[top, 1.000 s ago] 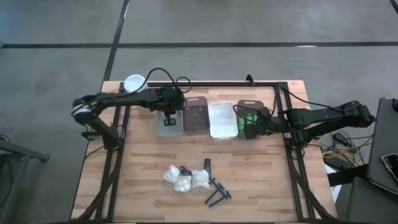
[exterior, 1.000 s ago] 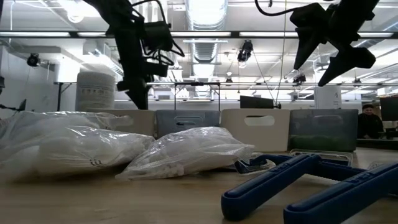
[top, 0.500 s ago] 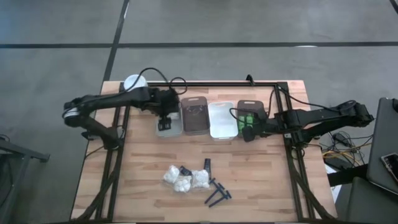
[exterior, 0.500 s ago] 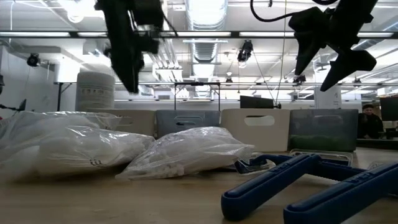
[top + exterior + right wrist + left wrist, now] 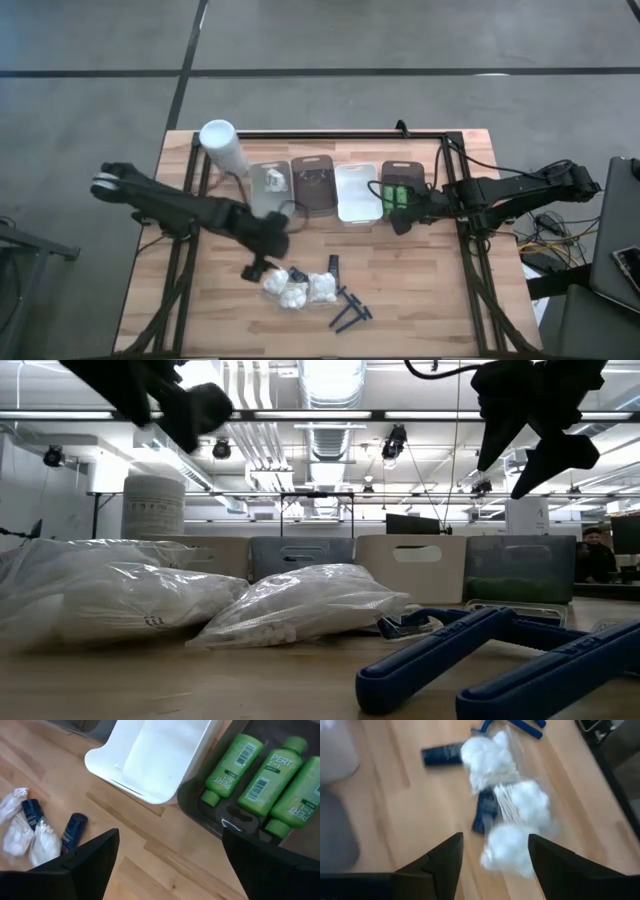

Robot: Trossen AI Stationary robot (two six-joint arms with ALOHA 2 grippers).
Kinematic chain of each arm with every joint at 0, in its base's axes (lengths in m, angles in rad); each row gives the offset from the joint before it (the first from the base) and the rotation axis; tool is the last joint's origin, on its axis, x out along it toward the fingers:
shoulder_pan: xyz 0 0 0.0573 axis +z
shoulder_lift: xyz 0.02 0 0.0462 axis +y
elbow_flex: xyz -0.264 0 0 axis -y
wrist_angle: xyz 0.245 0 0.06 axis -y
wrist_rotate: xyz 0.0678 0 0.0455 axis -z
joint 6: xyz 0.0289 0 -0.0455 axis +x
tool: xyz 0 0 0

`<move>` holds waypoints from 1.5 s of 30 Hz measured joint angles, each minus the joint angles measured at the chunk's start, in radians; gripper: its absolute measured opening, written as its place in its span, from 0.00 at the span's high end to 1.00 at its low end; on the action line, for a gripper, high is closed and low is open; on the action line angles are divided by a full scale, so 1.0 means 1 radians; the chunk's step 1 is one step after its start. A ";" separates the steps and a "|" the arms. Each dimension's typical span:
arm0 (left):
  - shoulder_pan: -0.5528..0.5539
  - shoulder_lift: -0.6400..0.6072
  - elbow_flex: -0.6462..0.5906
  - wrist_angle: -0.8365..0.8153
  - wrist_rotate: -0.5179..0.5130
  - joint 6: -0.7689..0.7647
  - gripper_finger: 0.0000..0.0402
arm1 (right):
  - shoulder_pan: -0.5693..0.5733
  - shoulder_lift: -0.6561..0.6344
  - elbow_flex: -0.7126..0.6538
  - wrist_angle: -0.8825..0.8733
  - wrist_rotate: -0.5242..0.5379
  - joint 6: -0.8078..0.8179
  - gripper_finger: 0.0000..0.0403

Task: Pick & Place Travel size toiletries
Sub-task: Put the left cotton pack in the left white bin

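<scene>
Over packets (image 5: pixel 296 287): L tool (image 5: pixel 262 264) open.

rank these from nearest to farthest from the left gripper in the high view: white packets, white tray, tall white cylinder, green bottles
1. White packets: just beside the left gripper, toward the table's middle front.
2. White tray: in the tray row, up and to the right.
3. Tall white cylinder: back left corner; too close to the white tray to call.
4. Green bottles: in the rightmost tray, by the right gripper.
</scene>
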 joint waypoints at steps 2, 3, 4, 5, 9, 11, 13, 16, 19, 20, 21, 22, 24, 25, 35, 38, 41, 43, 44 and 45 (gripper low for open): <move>0.000 0.072 0.000 0.062 0.005 0.026 0.46 | 0.000 0.000 0.000 0.001 0.000 -0.003 0.15; 0.000 0.107 0.010 0.054 0.021 0.045 0.47 | 0.000 0.000 0.000 0.001 -0.001 -0.004 0.15; 0.002 0.140 0.024 0.040 0.046 0.071 0.48 | 0.000 0.000 0.000 0.001 -0.003 -0.005 0.15; 0.002 0.172 0.044 0.027 0.072 0.106 0.49 | 0.000 0.000 0.000 0.001 -0.010 -0.006 0.15; 0.000 0.267 0.114 -0.072 0.139 0.278 0.51 | 0.000 0.000 0.000 0.001 -0.034 -0.006 0.16; 0.011 0.303 0.144 -0.096 0.139 0.347 0.51 | 0.000 0.000 0.000 0.000 -0.035 -0.006 0.17; 0.023 0.329 0.171 -0.109 0.137 0.393 0.51 | 0.000 0.000 0.000 0.000 -0.036 -0.006 0.17; 0.044 0.366 0.210 -0.132 0.144 0.459 0.52 | 0.000 0.000 0.000 0.000 -0.037 -0.004 0.16; 0.063 0.418 0.255 -0.205 0.176 0.537 0.52 | 0.000 0.000 0.000 -0.001 -0.037 -0.001 0.14; 0.069 0.436 0.270 -0.232 0.191 0.563 0.52 | 0.000 0.000 0.000 -0.001 -0.037 0.002 0.13; 0.074 0.456 0.286 -0.259 0.202 0.591 0.52 | 0.000 0.000 0.000 -0.001 -0.037 0.003 0.13; 0.077 0.473 0.304 -0.282 0.207 0.619 0.52 | 0.000 0.000 0.000 -0.002 -0.037 0.003 0.12; 0.086 0.507 0.338 -0.313 0.211 0.656 0.52 | 0.000 0.000 0.000 -0.002 -0.036 0.004 0.11; 0.092 0.517 0.348 -0.313 0.218 0.662 0.52 | 0.000 0.000 0.000 -0.002 -0.035 0.005 0.11; 0.126 0.527 0.317 -0.305 0.354 0.649 0.53 | 0.000 0.000 -0.007 -0.007 -0.025 0.002 0.16; 0.124 0.527 0.292 -0.281 0.375 0.642 0.53 | 0.000 0.000 -0.008 -0.008 -0.023 0.000 0.17; 0.121 0.527 0.270 -0.274 0.381 0.618 0.53 | 0.000 0.000 -0.009 -0.009 -0.023 -0.008 0.19; 0.120 0.527 0.259 -0.275 0.406 0.594 0.53 | 0.000 0.000 -0.009 -0.009 -0.023 -0.009 0.19; 0.119 0.527 0.254 -0.276 0.414 0.589 0.53 | 0.000 0.001 -0.009 -0.009 -0.023 -0.009 0.19; 0.117 0.527 0.251 -0.277 0.418 0.587 0.53 | 0.000 0.001 -0.009 -0.009 -0.023 -0.009 0.19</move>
